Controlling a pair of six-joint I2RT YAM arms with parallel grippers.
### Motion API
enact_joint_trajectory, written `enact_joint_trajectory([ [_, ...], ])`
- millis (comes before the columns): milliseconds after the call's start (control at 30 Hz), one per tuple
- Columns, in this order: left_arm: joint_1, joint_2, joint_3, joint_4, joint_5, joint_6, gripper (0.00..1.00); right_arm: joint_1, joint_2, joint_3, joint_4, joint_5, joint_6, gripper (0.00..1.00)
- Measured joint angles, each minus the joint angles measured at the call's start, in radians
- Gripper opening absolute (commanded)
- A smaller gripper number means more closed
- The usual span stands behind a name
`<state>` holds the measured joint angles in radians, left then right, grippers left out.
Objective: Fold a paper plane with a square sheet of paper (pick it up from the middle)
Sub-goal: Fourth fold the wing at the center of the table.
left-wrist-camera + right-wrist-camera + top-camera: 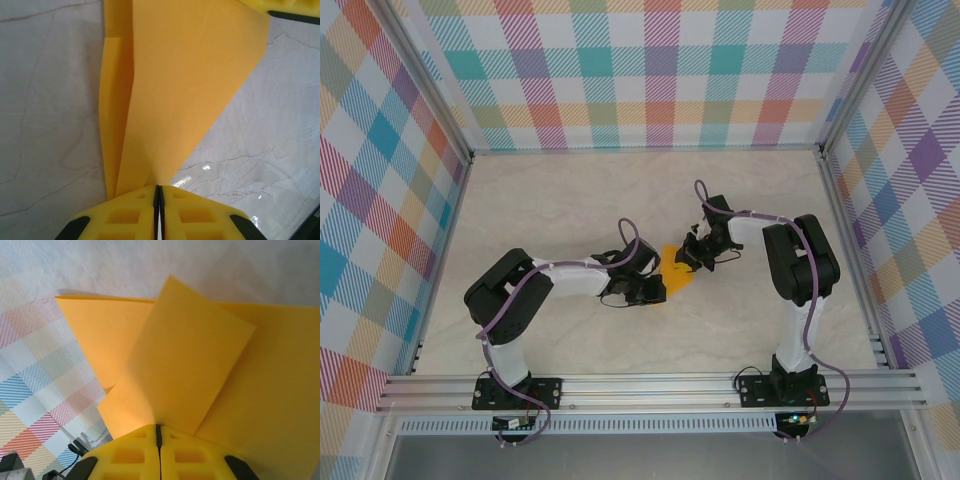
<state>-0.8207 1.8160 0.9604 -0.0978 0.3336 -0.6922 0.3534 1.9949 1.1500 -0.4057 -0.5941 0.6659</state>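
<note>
Setting: Two black robot arms reach inward over a pale, marble-veined desk [570, 200]. Walls of pastel checked cloth [660, 70] close it in on three sides, and a silver metal rail [650, 385] runs along the near edge where the arm bases are bolted.
Sheet of paper: The orange-yellow sheet of paper [672, 272] is near the middle of the desk, stretched between the two arm tips. It is partly folded, with overlapping flaps and straight creases. Whether any part of it touches the desk cannot be told.
Left pincer: The left pincer [158, 189] is slightly open at the sheet of paper. Its yellow fingers [125, 217] stand a narrow gap apart, and the narrow, tapered end of the paper is at their tips.
Left wrist view: The paper fans out wider away from the fingertips. One long fold line runs lengthwise and a second layer shows along the left side. The veined desk lies behind it on both sides.
Right pincer: The right pincer [158, 429] is pressed together, pinching the sheet of paper at an edge where several layers cross.
Right wrist view: A squarish flap lies over a wider folded layer. Checked wall cloth shows to the left behind the paper.
</note>
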Motion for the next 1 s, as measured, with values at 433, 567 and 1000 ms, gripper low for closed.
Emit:
enact_joint_trajectory([
  [433,0.0,-0.019,-0.073,0.103,-0.002,-0.047,0.11,0.0,0.001,0.002,-0.001,-0.002,0.0,0.06],
  [567,0.0,-0.039,-0.133,0.192,-0.003,-0.079,0.12,0.0,0.001,0.002,-0.001,-0.002,0.0,0.06],
  [1000,0.0,-0.112,-0.278,0.34,-0.008,-0.168,0.11,0.0,0.006,0.004,0.0,-0.013,0.0,0.06],
])
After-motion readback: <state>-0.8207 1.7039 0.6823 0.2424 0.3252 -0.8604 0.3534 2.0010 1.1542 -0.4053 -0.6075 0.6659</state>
